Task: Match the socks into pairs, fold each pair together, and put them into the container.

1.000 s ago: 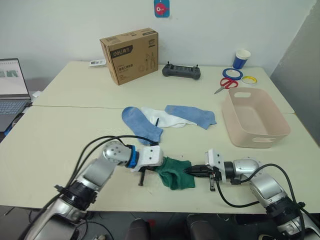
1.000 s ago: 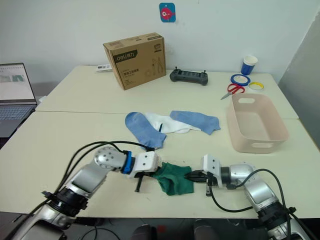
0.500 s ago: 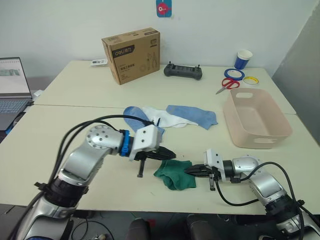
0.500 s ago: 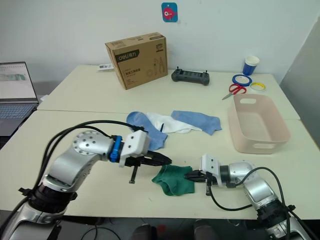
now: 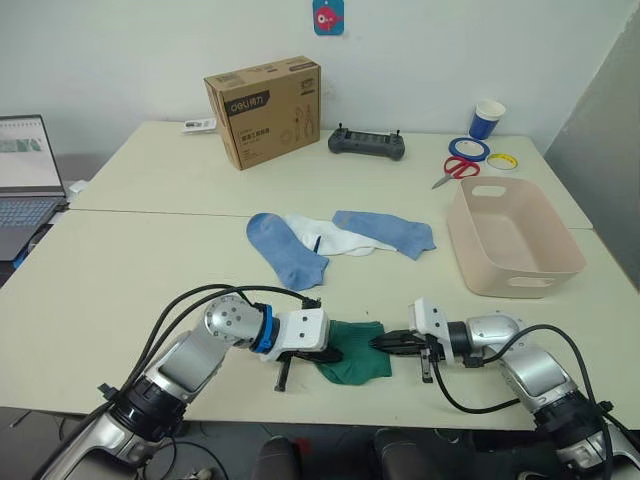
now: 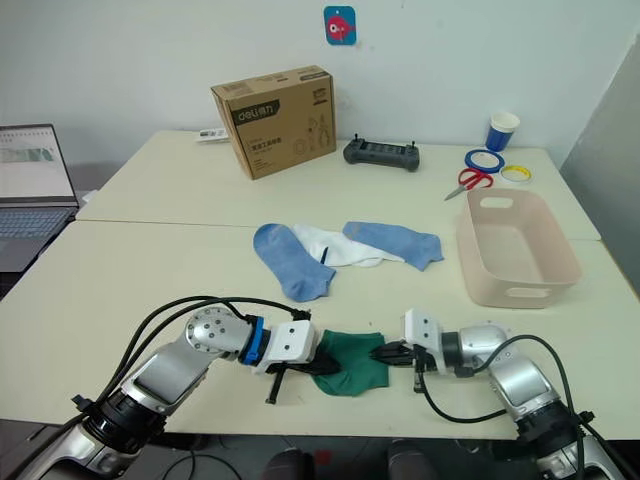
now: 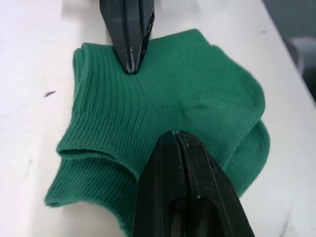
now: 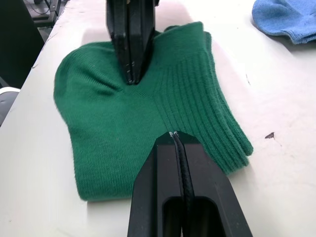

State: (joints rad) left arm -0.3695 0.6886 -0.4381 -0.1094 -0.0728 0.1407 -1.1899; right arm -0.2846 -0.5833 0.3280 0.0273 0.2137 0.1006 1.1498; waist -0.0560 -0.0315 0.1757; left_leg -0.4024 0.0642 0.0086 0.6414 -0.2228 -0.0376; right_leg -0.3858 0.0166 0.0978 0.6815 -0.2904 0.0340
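Down at the lower centre of the head view lies the green sock bundle (image 5: 355, 349), a dark green, ribbed knit folded over on itself, with doubled layers showing at its edges in the left wrist view. It lies flat on the cream table (image 5: 150, 270), its longer side running roughly left to right across the frame, between the two grippers. The left gripper (image 5: 331, 352) presses on the bundle's left side with its two black fingers drawn together, tips on the fabric; the right gripper (image 5: 383, 343) meets the bundle's right edge, fingers likewise closed, tips on the cloth. Whether either pinches fabric between its fingers cannot be told.

Above, in the middle of the frame, three more socks lie in a row: a light blue sock (image 5: 283, 249) slanting from upper left to lower right, a white sock (image 5: 328, 234) lying left to right and overlapping it, and a second light blue sock (image 5: 385, 231) stretched rightward. The pink container (image 5: 510, 240) sits at the right.
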